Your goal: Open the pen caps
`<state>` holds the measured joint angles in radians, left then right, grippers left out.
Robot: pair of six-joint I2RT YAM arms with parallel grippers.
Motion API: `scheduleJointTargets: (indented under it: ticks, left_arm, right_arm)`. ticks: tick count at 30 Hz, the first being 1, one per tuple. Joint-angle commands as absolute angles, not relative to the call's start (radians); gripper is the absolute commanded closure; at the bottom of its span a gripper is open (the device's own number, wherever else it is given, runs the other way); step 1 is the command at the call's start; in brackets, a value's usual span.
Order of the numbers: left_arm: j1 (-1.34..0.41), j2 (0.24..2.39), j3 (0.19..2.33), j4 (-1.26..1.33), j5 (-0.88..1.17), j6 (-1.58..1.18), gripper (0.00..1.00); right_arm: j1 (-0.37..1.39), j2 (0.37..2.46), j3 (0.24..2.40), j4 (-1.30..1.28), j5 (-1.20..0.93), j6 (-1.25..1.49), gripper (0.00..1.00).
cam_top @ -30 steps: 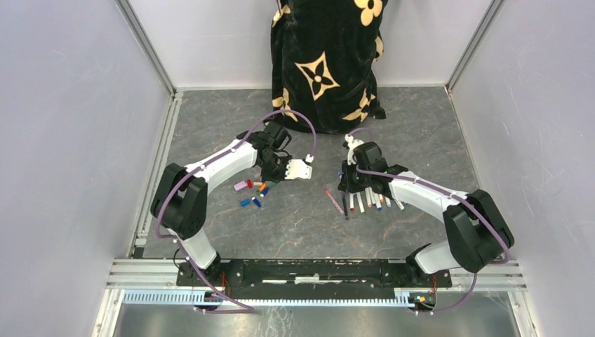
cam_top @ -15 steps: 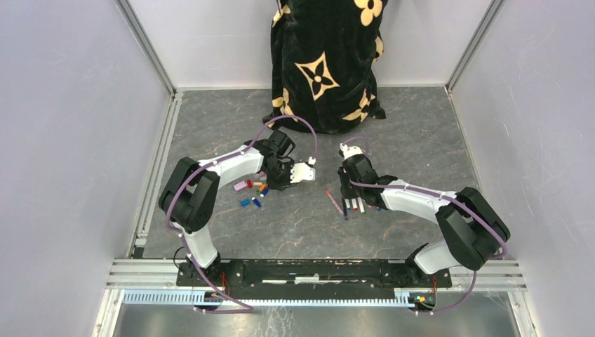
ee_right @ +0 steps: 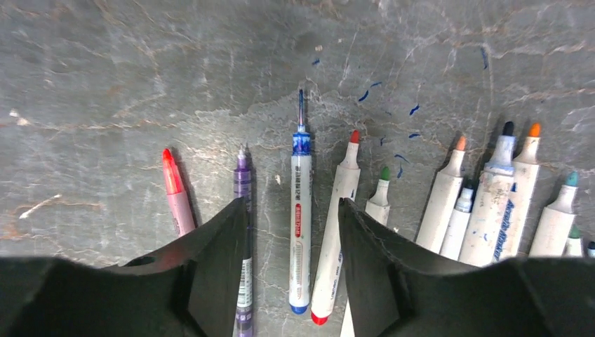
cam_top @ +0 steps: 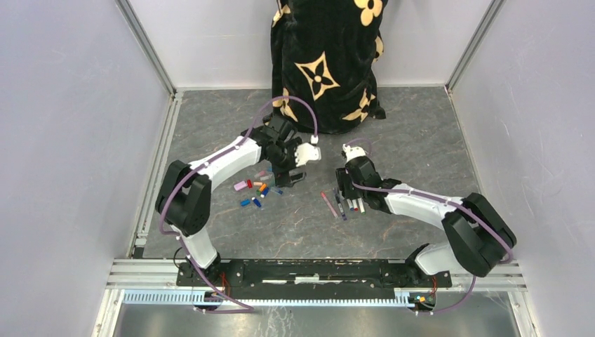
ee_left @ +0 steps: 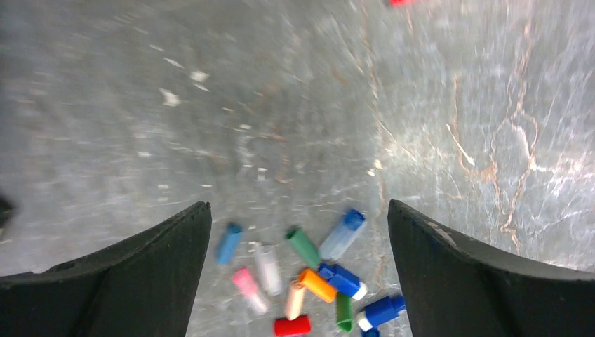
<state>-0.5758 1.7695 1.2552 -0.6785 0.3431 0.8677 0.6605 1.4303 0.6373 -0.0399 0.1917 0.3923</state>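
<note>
The left end effector (ee_left: pixel 296 209) is held with its fingers spread wide above the pen caps (ee_left: pixel 309 277), which are scattered in a loose cluster on the table (ee_left: pixel 281 105), left of centre. The right end effector (ee_right: pixel 293 205) is likewise parted, apparently straddling a blue-tipped pen (ee_right: pixel 299 225) among the pens (ee_right: pixel 440 203) laid side by side at the right.

A black cloth (cam_top: pixel 326 63) printed with gold flowers and four-pointed stars stands heaped at the middle of the table's far edge, its hem spreading onto the grey marbled table (cam_top: pixel 421 140). Pale lilac walls (cam_top: pixel 70 105) close in the left, right and far sides. Silver metal rails (cam_top: pixel 156 179) run along the left edge. Small blue ink marks (ee_right: pixel 412 109) dot the tabletop.
</note>
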Motion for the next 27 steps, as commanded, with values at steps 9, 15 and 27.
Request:
scheduleJointTargets:
  ticks: [9,15,27]
  left_arm:
    - [-0.441,1.559,1.514,-0.669,0.243,0.528,0.0]
    - [-0.106,1.446,1.396,-0.529,0.371,0.387,0.0]
    - [0.034,1.312,0.706,0.121,0.279,0.14,0.0]
  right_arm:
    - [0.65,1.13,0.701,-0.142,0.385,0.273,0.02]
    - [0.493,0.934,0.592,-0.062,0.626,0.253,0.02]
    - [0.285,0.871,0.096,0.63,0.915,-0.037,0.02]
